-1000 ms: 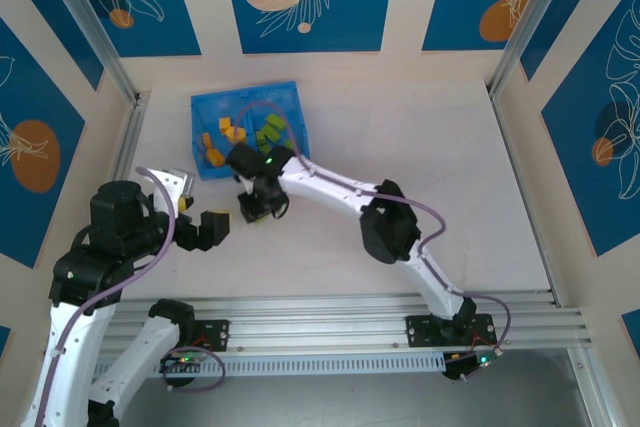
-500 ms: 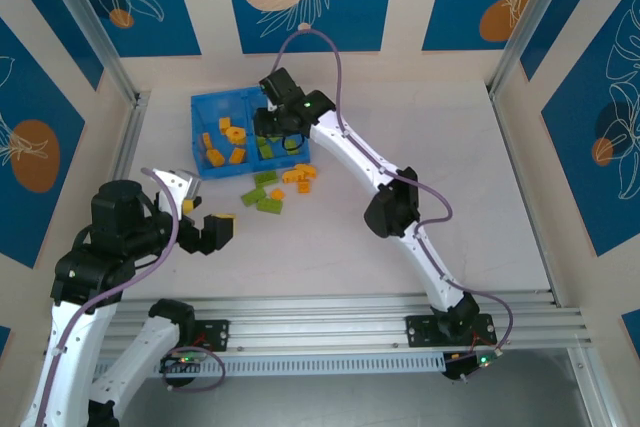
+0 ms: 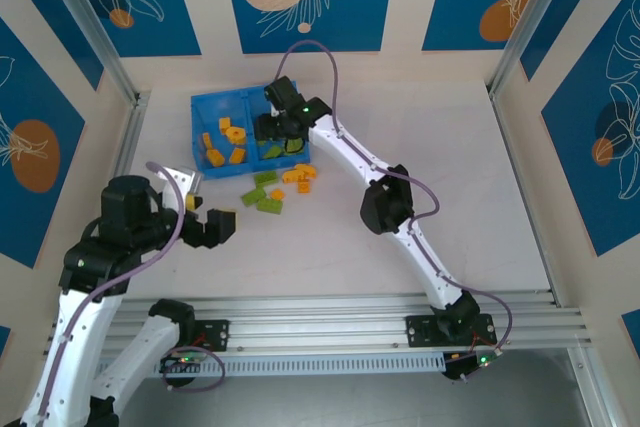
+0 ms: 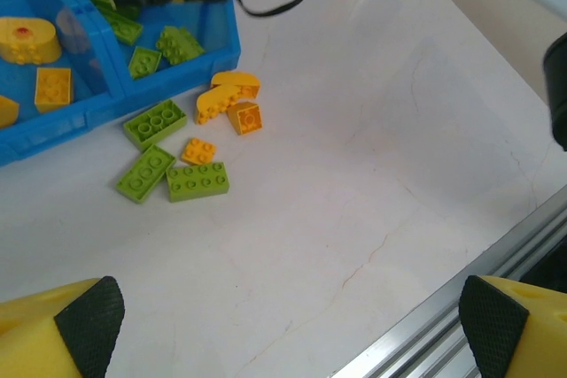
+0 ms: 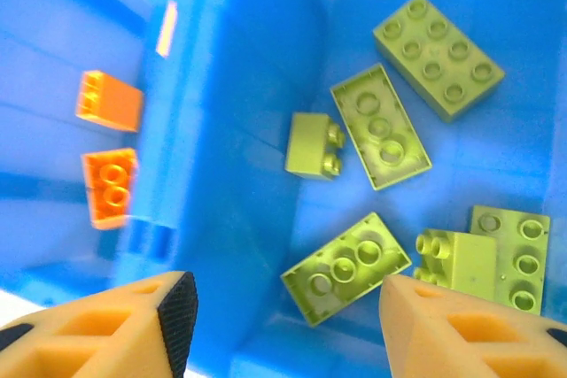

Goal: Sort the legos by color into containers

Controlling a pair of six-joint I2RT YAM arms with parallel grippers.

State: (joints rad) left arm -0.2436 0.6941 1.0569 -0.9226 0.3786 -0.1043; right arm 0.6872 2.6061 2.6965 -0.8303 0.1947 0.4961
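Legos (image 4: pixel 197 181) are getting sorted: greens lying in tray (image 4: pixel 62 126) right compartment, oranges left (roughly seven loose below it, upper-left of frame). Right gripper (image 5: pixel 279 307) and left gripper (image 4: pixel 292 325) both gaping, empty.

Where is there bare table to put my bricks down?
The biggest bare patch is the white table right of the right arm, out to its right edge. Another lies between the loose bricks and the metal rail. It's crowded at the blue tray, where the right pincer hangs over the green bricks.
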